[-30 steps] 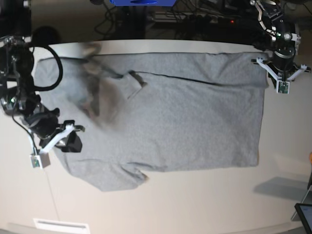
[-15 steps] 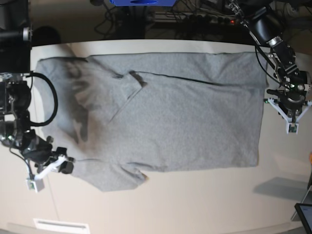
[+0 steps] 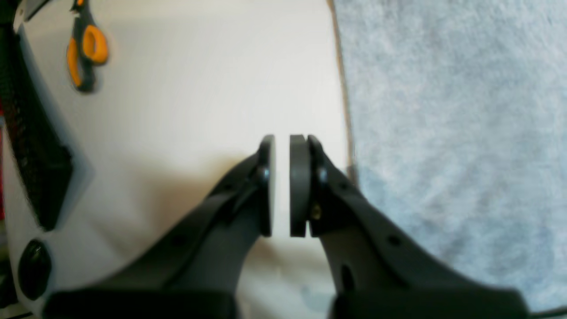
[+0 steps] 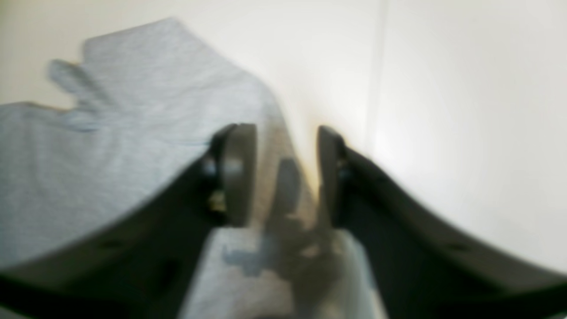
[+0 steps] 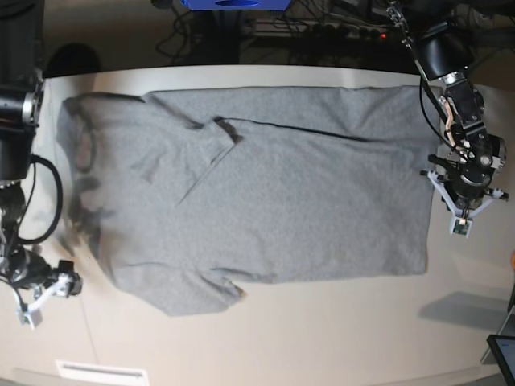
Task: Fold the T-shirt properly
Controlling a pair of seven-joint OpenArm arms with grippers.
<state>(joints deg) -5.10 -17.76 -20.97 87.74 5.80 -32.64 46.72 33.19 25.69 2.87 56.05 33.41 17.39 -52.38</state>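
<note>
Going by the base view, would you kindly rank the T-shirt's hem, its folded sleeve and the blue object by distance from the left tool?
1. T-shirt hem, just beside the left tool.
2. Folded sleeve, mid-table, upper.
3. Blue object, beyond the far edge.

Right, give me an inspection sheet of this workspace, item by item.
Surface: pale table, bare around the cloth.
Job's things: grey T-shirt plain side up, far side and its sleeve folded in over the body; near side not folded yet.
Clutter: orange-handled scissors off to the side in the left wrist view.
Grippers: left gripper beside the shirt's edge, jaws nearly together, holding nothing; right gripper by a sleeve, jaws apart, holding nothing.
Cables: black cable looping along the right arm.
Surroundings: dark equipment and wiring behind the table.
</note>
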